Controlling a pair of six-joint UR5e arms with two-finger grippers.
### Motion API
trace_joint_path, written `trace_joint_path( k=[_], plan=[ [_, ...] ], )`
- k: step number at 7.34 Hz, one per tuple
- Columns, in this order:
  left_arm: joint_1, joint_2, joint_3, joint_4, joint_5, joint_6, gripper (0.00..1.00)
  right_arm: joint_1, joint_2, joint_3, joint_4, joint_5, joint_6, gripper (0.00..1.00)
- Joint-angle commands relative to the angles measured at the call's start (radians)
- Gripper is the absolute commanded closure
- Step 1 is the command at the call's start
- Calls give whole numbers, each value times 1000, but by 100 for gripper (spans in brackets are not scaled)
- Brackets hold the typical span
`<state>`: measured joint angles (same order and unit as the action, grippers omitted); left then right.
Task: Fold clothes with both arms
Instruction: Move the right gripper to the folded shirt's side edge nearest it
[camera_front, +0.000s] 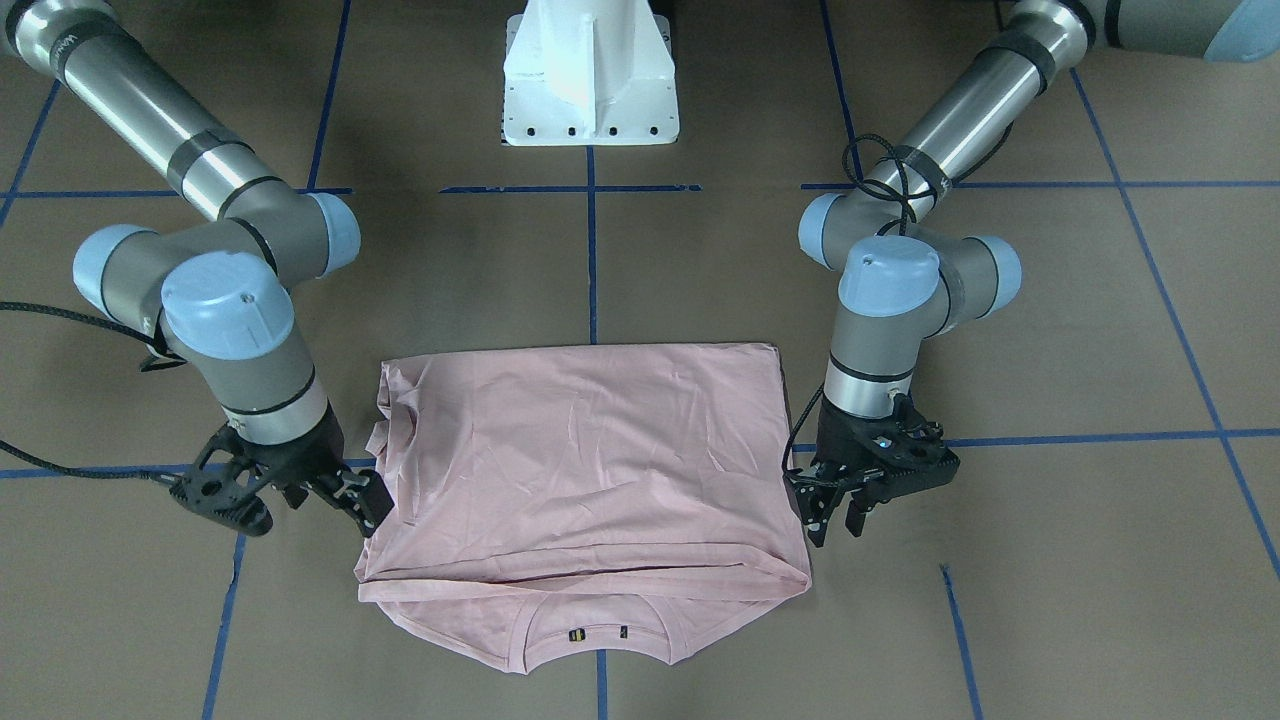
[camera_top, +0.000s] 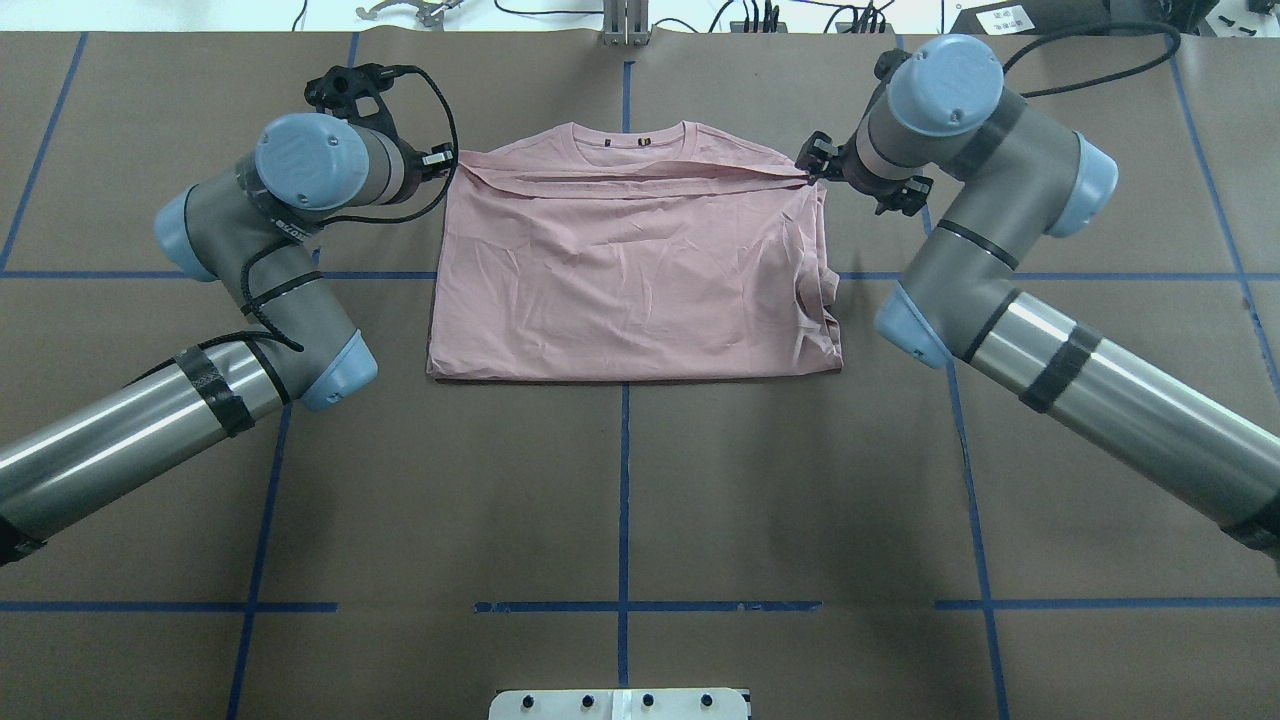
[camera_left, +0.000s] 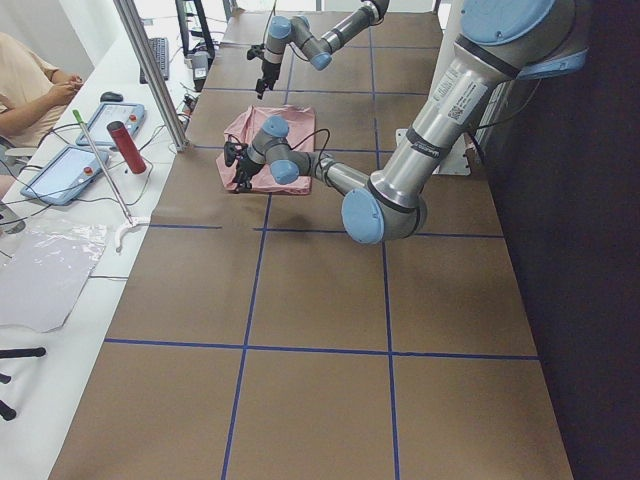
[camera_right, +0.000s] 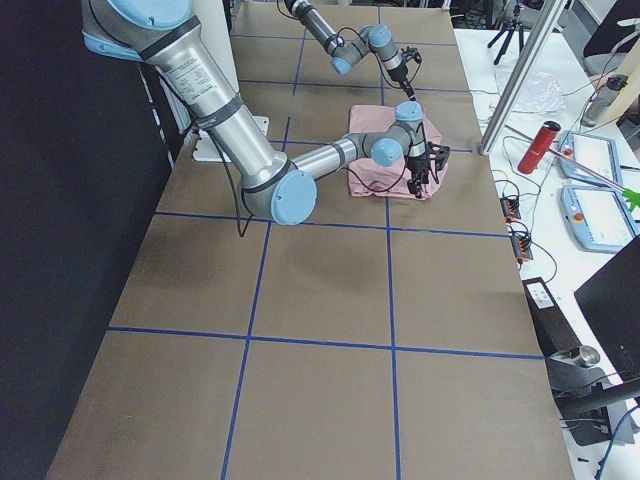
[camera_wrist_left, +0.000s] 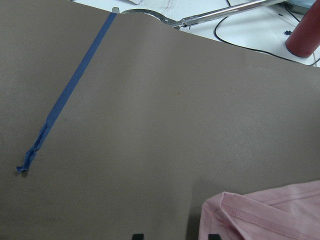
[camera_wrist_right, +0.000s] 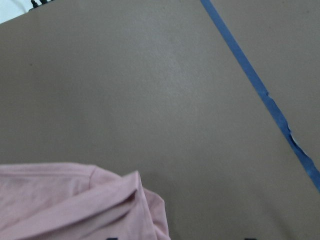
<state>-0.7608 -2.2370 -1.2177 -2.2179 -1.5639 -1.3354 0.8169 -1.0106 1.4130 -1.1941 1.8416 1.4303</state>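
The pale pink T-shirt (camera_front: 590, 460) lies flat on the brown table, plain front up, its lower part folded up to just short of the collar (camera_top: 630, 135). It also shows in the overhead view (camera_top: 630, 270). My left gripper (camera_front: 835, 528) is low beside the fold's corner, also seen overhead (camera_top: 445, 162). Its wrist view shows the fingertips apart over bare table next to the shirt's hem (camera_wrist_left: 270, 215). My right gripper (camera_front: 345, 503) is at the opposite corner, also seen overhead (camera_top: 812, 162). Its jaws are wide apart by the shirt corner (camera_wrist_right: 65, 200).
The white pedestal base (camera_front: 590, 75) stands on the robot's side of the table. Blue tape lines (camera_top: 624, 480) grid the brown surface. Beyond the far edge is a bench with a red bottle (camera_left: 135, 148), tablets and cables, and a seated person (camera_left: 30, 80).
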Motion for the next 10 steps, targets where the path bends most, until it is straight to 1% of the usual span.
trace_joint_path(
  k=[1, 2, 3, 4, 6, 7, 8, 10],
  plan=[
    [0, 0, -5, 0, -1, 1, 47, -94, -228, 292, 2, 5, 146, 0],
    [0, 0, -5, 0, -1, 1, 47, -151, -277, 332, 10, -21, 254, 0],
    [0, 6, -5, -2, -1, 2, 47, -197, -270, 330, 10, -53, 316, 4],
    [0, 5, -5, -2, -1, 1, 47, -223, -261, 322, 10, -76, 346, 12],
    [1, 5, -11, 3, 1, -4, 47, -229, -223, 290, 10, -78, 348, 15],
    [1, 5, -11, 3, -1, -5, 47, -229, -201, 259, 10, -78, 348, 19],
    [1, 7, -11, 1, -1, -4, 47, -226, -201, 261, 10, -76, 348, 34],
    [1, 7, -11, 3, -1, -4, 47, -223, -210, 262, 8, -76, 345, 100]
  ],
)
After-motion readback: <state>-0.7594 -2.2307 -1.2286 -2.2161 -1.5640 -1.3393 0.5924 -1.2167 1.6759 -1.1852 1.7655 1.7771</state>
